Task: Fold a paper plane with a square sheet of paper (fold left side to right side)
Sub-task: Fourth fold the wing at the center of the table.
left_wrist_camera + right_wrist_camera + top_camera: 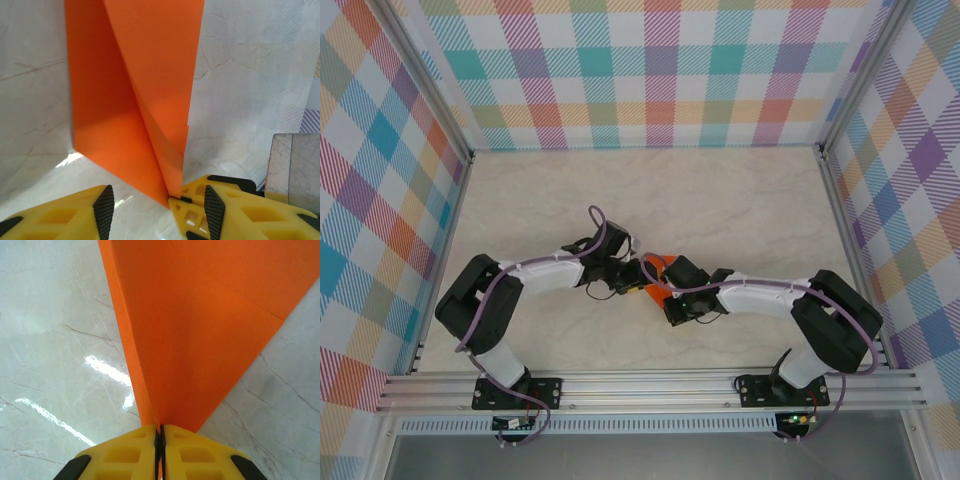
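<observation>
While the orange paper (150, 75) stands half-raised near the table's (720, 200) middle, we judge the side fold half done. Our right gripper (160, 432), at its four o'clock, is clamped on its corner. Our left gripper (155, 210), at nine o'clock, has jaws apart and should next press the crease.

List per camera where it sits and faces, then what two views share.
Top external: above and behind the bases, facing down at the pale marble-patterned table; both arms meet at the folded bright orange paper sheet.
Left wrist: on the left arm, past its open left claw toward the sheet.
Right wrist: on the right arm, past the right claw, shut on the sheet.
Shared: both wrist views show sheet and table.
</observation>
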You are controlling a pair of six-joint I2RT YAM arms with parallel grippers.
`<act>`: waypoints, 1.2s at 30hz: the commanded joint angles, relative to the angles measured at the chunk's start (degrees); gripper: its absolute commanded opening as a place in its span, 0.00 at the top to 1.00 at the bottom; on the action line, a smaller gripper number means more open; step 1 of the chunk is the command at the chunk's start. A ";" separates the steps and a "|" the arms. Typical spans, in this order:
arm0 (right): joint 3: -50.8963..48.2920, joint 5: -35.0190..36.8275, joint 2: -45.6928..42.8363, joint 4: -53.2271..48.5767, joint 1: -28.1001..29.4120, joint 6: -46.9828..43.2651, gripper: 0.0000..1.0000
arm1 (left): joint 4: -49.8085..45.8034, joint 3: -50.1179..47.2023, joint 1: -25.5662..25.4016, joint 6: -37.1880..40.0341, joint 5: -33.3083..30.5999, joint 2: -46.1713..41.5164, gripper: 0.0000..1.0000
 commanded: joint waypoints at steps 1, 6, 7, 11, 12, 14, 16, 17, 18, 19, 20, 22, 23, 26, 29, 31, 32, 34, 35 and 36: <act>-1.78 -4.26 -1.00 2.88 -1.40 -0.29 0.89 | 0.72 1.69 -0.74 -0.42 1.06 1.37 0.52; -3.59 -5.95 -1.00 4.76 -3.07 0.71 0.90 | 0.61 2.06 -0.74 -0.32 0.13 1.25 0.54; -3.80 -6.13 -1.00 4.87 -3.25 0.66 0.90 | 0.43 2.14 -0.74 -0.29 -0.20 1.11 0.55; -5.36 -7.17 -1.99 6.58 -4.22 1.33 0.91 | -0.37 1.80 -0.74 -0.15 -1.94 0.32 0.61; -5.95 -8.02 -2.31 7.47 -4.72 1.50 0.91 | -0.62 1.91 -0.74 -0.07 -2.02 0.47 0.63; -6.96 -9.46 -2.74 8.99 -5.79 1.66 0.91 | -0.55 2.03 -0.74 -0.13 -1.77 1.13 0.69; -7.32 -10.74 -2.68 9.58 -6.65 1.53 0.91 | -0.19 2.08 -0.74 -0.24 -1.51 1.83 0.74; -7.56 -11.57 -2.72 10.09 -7.00 1.35 0.91 | 0.08 2.16 -0.73 -0.47 -1.42 2.19 0.75; -7.78 -12.21 -2.75 10.53 -7.36 1.34 0.91 | 0.34 2.28 -0.74 -0.57 -1.23 2.50 0.76; -8.17 -12.94 -2.69 11.18 -7.79 1.48 0.91 | 0.66 2.56 -0.74 -0.70 -1.10 2.90 0.76; -8.48 -13.87 -2.67 11.86 -8.25 1.53 0.91 | 0.92 2.96 -0.74 -0.76 -0.91 3.33 0.76; -9.14 -15.22 -2.53 12.95 -9.33 1.68 0.92 | 0.93 3.79 -0.74 -0.70 -0.89 4.17 0.76; -9.38 -15.86 -2.49 13.33 -9.92 1.68 0.92 | 0.88 4.33 -0.72 -0.64 -0.80 4.56 0.75; -9.99 -18.04 -2.24 14.69 -11.48 1.82 0.92 | 0.93 5.31 -0.74 -0.52 -0.54 5.96 0.73; -10.38 -19.86 -1.92 15.66 -12.55 1.73 0.92 | 1.25 6.06 -0.74 -0.53 -0.22 7.24 0.70; -10.61 -20.96 -1.70 16.38 -13.31 1.78 0.93 | 1.74 6.26 -0.74 -0.76 0.05 7.82 0.69; -10.79 -21.85 -1.49 16.82 -13.67 1.78 0.93 | 2.10 6.33 -0.74 -0.78 0.24 8.05 0.68; -10.85 -22.94 -0.94 17.25 -14.35 1.78 0.93 | 2.34 6.59 -0.74 -0.87 0.43 8.58 0.68; -10.85 -23.56 -0.61 17.62 -14.59 1.83 0.93 | 2.42 6.76 -0.74 -0.91 0.46 8.83 0.68; -10.85 -24.01 -0.27 17.84 -14.90 1.80 0.93 | 2.45 6.90 -0.74 -0.89 0.55 9.15 0.68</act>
